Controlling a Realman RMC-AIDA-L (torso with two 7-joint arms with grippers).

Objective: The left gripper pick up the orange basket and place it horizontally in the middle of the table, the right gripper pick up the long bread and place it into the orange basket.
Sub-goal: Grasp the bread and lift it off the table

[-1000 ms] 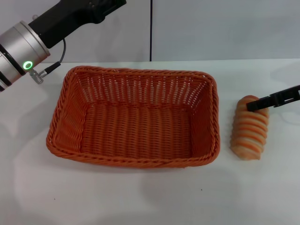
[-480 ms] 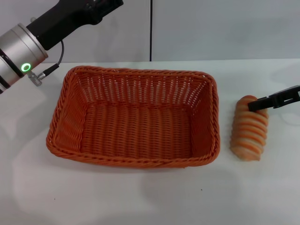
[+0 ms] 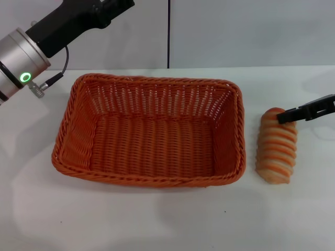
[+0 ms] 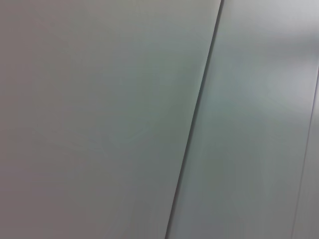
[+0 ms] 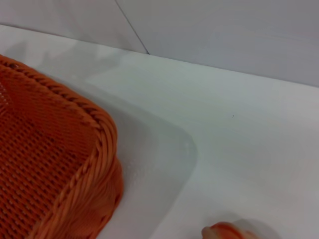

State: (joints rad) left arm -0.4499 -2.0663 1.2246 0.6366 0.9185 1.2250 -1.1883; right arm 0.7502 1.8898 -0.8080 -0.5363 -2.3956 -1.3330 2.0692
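The orange basket [image 3: 152, 133] lies lengthwise across the middle of the white table [image 3: 157, 219], empty, with its corner also in the right wrist view [image 5: 60, 164]. The long bread [image 3: 276, 147] rests on the table just right of the basket, and its end shows as a small tip [image 5: 227, 232] in the right wrist view. My right gripper [image 3: 287, 115] reaches in from the right edge and sits at the loaf's far end, touching or just above it. The left arm [image 3: 31, 47] is raised at the upper left, clear of the basket, with its gripper out of view.
A grey wall with a dark vertical seam [image 3: 168, 31] stands behind the table. The left wrist view shows only that wall [image 4: 124, 119]. Bare tabletop [image 3: 157, 219] lies in front of the basket and around the loaf.
The left arm has drifted slightly to the left. The bread has shifted a little toward the basket and the front while the right gripper stays at its far end.
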